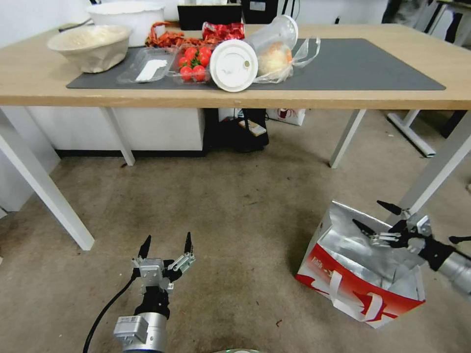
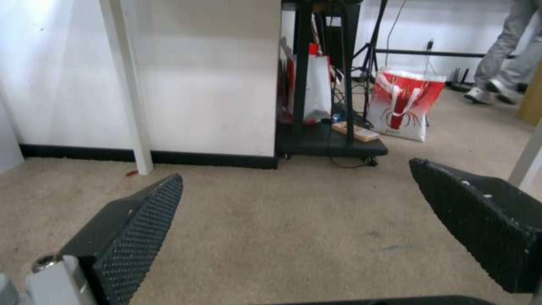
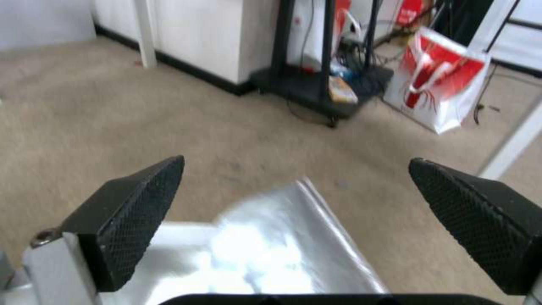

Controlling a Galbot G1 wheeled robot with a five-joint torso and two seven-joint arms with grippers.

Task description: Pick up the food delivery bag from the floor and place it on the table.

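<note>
Food delivery bag [image 1: 360,274] on the floor [image 1: 235,220] right of centre, before the table [image 1: 343,95]

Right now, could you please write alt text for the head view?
The right pincer hangs open over the foil mouth of the food delivery bag on the floor. The left pincer is open above bare floor, before the table.

Two grippers, alike in build: left gripper [image 1: 167,245] and right gripper [image 1: 377,215], each with two black pointed fingers [image 2: 135,224], wedge-shaped, inner pads covered in fine diamond knurling. Silver metal brackets and small screws at the finger bases. Black wrist section below, then a brushed silver cylindrical forearm. Black cable [image 1: 105,311] looping along the left arm.
</note>
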